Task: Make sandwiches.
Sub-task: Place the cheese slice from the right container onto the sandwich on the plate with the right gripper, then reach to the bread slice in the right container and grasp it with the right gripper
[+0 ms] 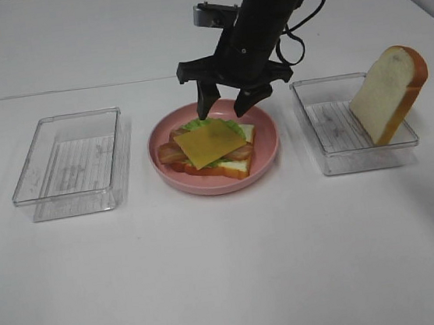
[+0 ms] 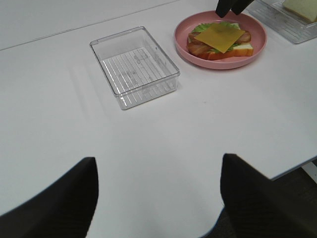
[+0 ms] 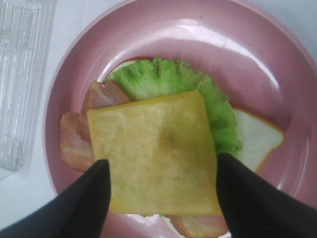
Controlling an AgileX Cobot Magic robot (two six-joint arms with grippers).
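**Cheese laid on the stack; top slice waits in the tray**

The table is set out in a row: an empty tray on the left, the plate in the middle, and a second tray on the right, so that each side can be reached by its own arm. The remaining bread slice is propped upright against the right tray's rim, which probably leaves an edge free to be gripped.

On the plate the sandwich is built open-faced: bread, bacon and lettuce are covered by the cheese, laid slightly askew.

The right gripper is held just above the cheese, jaws spread and nothing held. The left gripper is parked well back, wide open and empty, clear of the work.
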